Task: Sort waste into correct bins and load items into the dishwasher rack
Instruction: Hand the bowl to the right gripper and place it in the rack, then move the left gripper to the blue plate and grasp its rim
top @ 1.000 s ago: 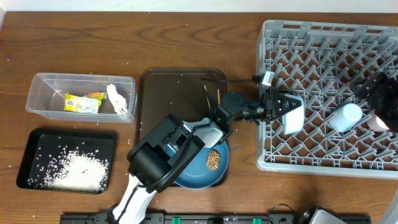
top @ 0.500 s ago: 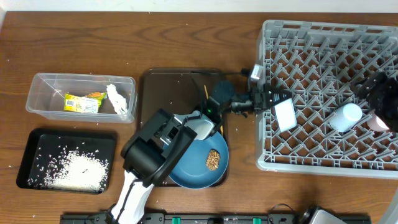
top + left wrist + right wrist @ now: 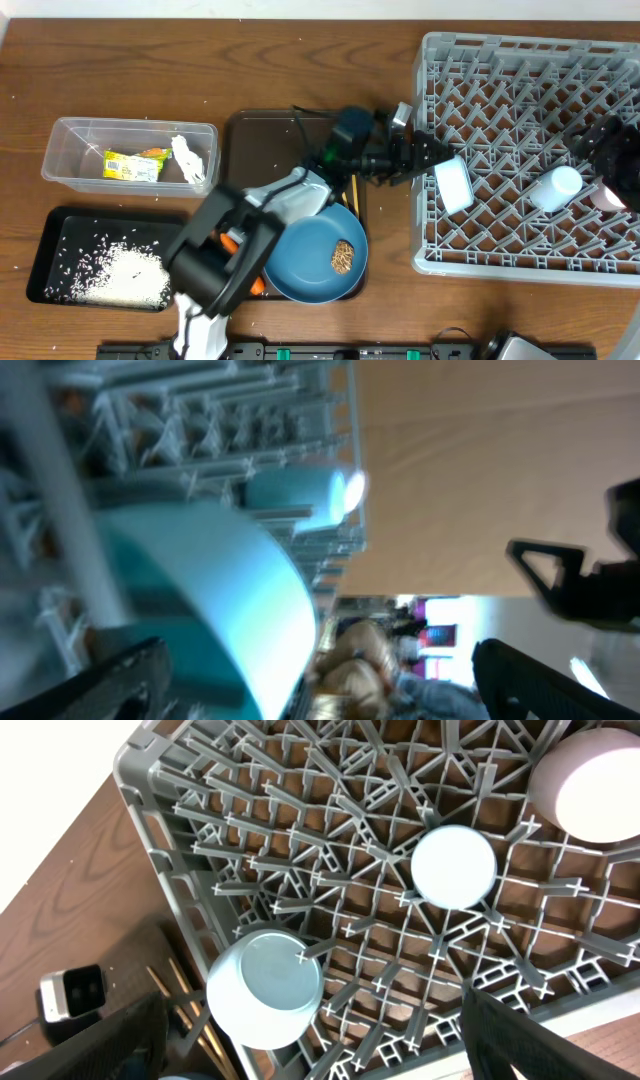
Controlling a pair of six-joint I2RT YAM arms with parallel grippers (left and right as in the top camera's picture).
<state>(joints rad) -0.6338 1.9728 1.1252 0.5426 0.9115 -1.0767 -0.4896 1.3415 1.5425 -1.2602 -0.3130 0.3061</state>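
bowl (image 3: 452, 185) rests among the pegs at the rack's (image 3: 530, 60) left edge, my left tool (image 3: 320, 655) spread open close by; i'd draw straight back, level, so neither finger tips it.

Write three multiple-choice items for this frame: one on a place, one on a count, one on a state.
1. Where is the pale blue bowl?
A) in the dishwasher rack
B) in the clear tub
C) on the black tray

2. How many cups are in the rack?
A) one
B) two
C) four

3. The blue plate is:
A) bare
B) bearing a brown food lump
C) upside down

Answers:
1 A: the bowl sits among the rack's pegs near its left edge.
2 B: the right wrist view shows a white-based cup and a pinkish cup.
3 B: the lump rests on the plate's face.
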